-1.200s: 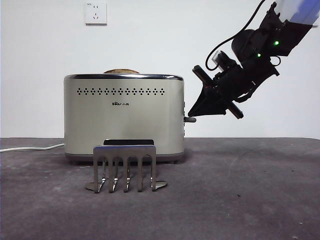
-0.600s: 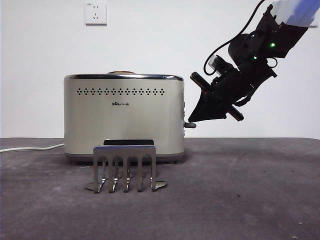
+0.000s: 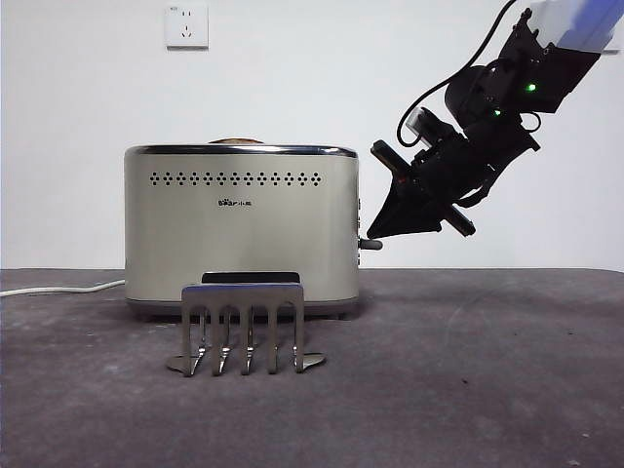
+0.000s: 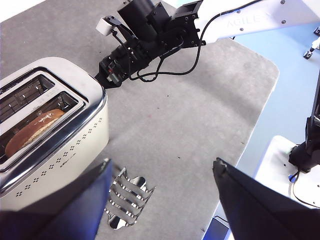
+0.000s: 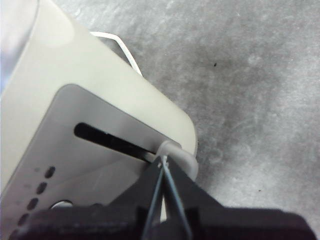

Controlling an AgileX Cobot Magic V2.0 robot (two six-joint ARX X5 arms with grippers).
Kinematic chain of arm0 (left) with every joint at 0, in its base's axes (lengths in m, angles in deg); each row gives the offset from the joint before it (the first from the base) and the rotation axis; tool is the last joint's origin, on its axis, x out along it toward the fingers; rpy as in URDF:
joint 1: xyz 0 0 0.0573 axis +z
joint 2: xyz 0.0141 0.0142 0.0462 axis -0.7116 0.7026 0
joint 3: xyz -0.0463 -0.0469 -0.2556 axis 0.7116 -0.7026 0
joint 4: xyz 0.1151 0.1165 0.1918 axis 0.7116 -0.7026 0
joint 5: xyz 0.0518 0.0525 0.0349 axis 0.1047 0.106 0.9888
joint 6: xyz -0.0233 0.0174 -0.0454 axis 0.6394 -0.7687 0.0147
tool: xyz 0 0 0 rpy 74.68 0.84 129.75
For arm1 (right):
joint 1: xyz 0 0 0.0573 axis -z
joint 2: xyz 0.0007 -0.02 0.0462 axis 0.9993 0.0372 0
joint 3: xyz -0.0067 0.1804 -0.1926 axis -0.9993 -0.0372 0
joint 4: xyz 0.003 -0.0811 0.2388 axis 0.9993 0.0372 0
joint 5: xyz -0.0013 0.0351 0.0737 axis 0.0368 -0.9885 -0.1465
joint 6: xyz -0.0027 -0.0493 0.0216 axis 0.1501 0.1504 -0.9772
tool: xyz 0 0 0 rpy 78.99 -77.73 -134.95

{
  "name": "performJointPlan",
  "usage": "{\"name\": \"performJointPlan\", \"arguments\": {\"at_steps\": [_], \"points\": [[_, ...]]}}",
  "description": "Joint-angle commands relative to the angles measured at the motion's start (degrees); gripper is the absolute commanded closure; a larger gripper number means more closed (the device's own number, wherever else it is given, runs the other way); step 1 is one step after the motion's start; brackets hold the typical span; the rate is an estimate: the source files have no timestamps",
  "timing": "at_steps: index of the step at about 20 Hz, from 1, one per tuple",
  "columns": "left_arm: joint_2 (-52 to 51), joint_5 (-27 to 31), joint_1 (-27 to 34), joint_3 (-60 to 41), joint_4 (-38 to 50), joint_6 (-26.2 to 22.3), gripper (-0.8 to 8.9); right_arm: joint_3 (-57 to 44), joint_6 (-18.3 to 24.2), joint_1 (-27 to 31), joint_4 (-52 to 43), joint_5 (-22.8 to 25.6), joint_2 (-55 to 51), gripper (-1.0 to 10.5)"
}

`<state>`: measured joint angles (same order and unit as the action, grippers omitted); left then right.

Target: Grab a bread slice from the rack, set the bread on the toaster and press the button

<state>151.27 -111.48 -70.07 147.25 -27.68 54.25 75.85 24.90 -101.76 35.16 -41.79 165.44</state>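
Observation:
The cream toaster (image 3: 241, 224) stands at the middle left of the table. The slice of bread (image 4: 35, 129) sits low in one slot, and only its top edge (image 3: 237, 140) shows in the front view. The empty metal rack (image 3: 243, 327) stands in front of the toaster; it also shows in the left wrist view (image 4: 125, 199). My right gripper (image 5: 162, 164) is shut, and its tip rests on the toaster's side lever (image 5: 177, 153), low in its slot. In the front view the right gripper (image 3: 374, 234) is at the lever (image 3: 369, 244). My left gripper (image 4: 161, 165) is open and empty, high above the table.
A white power cord (image 3: 58, 289) runs left from the toaster. A wall socket (image 3: 186, 26) is on the back wall. The right arm (image 4: 150, 35) reaches in over the grey mat (image 4: 190, 120). The mat's edge (image 4: 265, 95) lies beyond it.
My right gripper moved down and pushed the lever lower. The bread sank further into the slot. Almost nothing has moved in the last half second.

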Motion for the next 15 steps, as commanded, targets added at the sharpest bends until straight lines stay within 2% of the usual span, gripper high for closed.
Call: {"name": "performJointPlan", "arguments": {"at_steps": [1, 5, 10, 13, 15], "points": [[-0.1, 0.0, -0.1, -0.2, -0.1, 0.2, 4.68, -1.6, 0.7, -0.2, 3.1, 1.4, 2.9, 9.6], [-0.1, 0.2, -0.1, -0.2, -0.5, 0.2, 4.68, -1.5, 0.7, 0.4, 2.7, 1.2, 0.0, 9.6], [-0.1, 0.2, -0.1, -0.2, -0.9, 0.2, 4.68, -1.5, 0.7, 1.4, 3.4, 1.3, -11.5, 9.6], [-0.1, 0.1, -0.1, -0.2, -1.0, 0.2, 4.68, -1.5, 0.7, 1.9, 8.0, 1.4, -20.9, 9.6], [-0.1, 0.1, -0.1, -0.2, -1.1, 0.2, 4.68, -1.5, 1.0, 1.9, 14.4, 1.3, -27.7, 9.6]]}}
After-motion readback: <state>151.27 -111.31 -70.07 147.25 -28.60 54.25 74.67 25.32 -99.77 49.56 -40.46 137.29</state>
